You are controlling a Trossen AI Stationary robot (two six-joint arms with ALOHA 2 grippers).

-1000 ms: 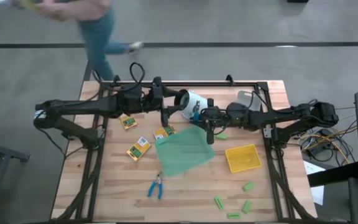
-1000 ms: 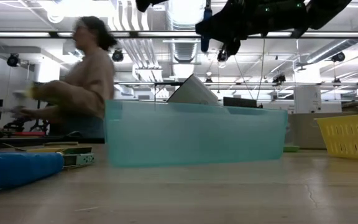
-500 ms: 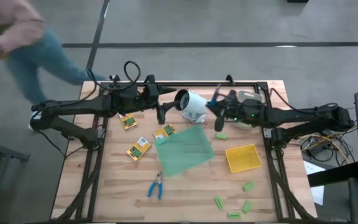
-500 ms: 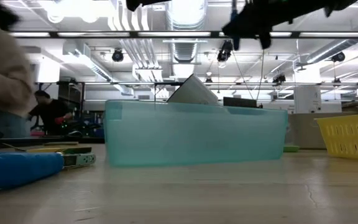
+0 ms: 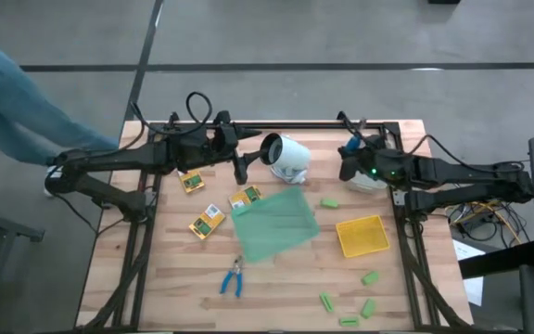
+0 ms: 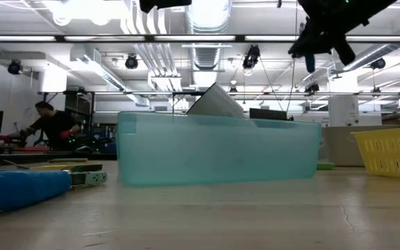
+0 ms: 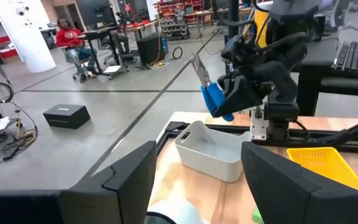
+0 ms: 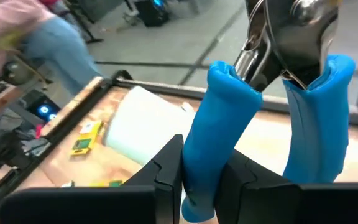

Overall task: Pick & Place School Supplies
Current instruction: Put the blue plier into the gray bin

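Note:
My right gripper point(image 5: 349, 158) point(image 8: 207, 165) is high above the table's far right, shut on a blue-handled scissor-like tool point(image 7: 219, 99), beside a white bin point(image 5: 371, 178). My left gripper point(image 5: 241, 172) point(image 7: 197, 155) hangs open near the far edge, touching nothing. Another blue-handled tool point(image 5: 233, 278) lies flat near the near edge. Three yellow-and-green packets point(image 5: 190, 181) point(image 5: 207, 221) point(image 5: 245, 198) lie left of the green tray point(image 5: 276, 223). One light-green block point(image 5: 329, 202) lies by the tray, and several more point(image 5: 370, 276) lie near right. My right gripper pinches one blue handle point(image 8: 211, 130) of the tool between its two fingers point(image 8: 166, 171). The other handle point(image 8: 319, 124) stands free beside them. The tool is lifted clear, and its metal jaws point(image 8: 291, 31) point away past the fingertips.
A shallow yellow tray point(image 5: 362, 235) lies right of the green tray. A white cylinder point(image 5: 286, 156) lies on its side at the far edge between the arms. A person's legs point(image 5: 7, 102) show beyond the table's far left.
My right gripper, still shut on the blue-handled tool, has moved from above the green tray's far edge toward the table's right and far edges, ending beside the white bin. The person behind the table has walked off to the left.

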